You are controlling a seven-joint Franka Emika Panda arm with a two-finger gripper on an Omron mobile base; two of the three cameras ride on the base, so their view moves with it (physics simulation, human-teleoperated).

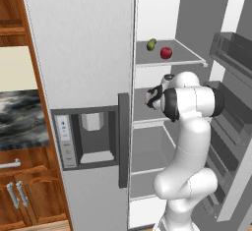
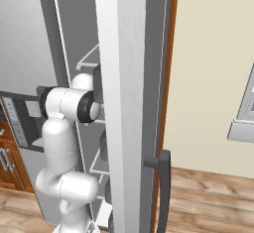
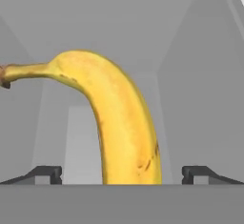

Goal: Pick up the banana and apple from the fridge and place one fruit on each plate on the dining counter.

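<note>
The fridge (image 1: 83, 38) has its right door (image 2: 129, 103) swung open, and my arm (image 1: 189, 102) reaches into the middle shelf. In the hand view the banana (image 3: 119, 123) is very close. It is bright yellow with small brown flecks, and its stem points left. It lies between my two fingertips (image 3: 47, 173), with space on both sides. My gripper (image 3: 121, 173) is open around it and is not squeezing it. The apple (image 1: 166, 52), small and dark red, sits on the shelf above my hand.
An olive-green oval fruit (image 1: 151, 43) lies just left of the apple. The open door's grey bins (image 1: 231, 53) line the right side, close to my elbow. Wooden cabinets (image 1: 24, 190) and a marble top (image 1: 19, 117) stand left of the fridge.
</note>
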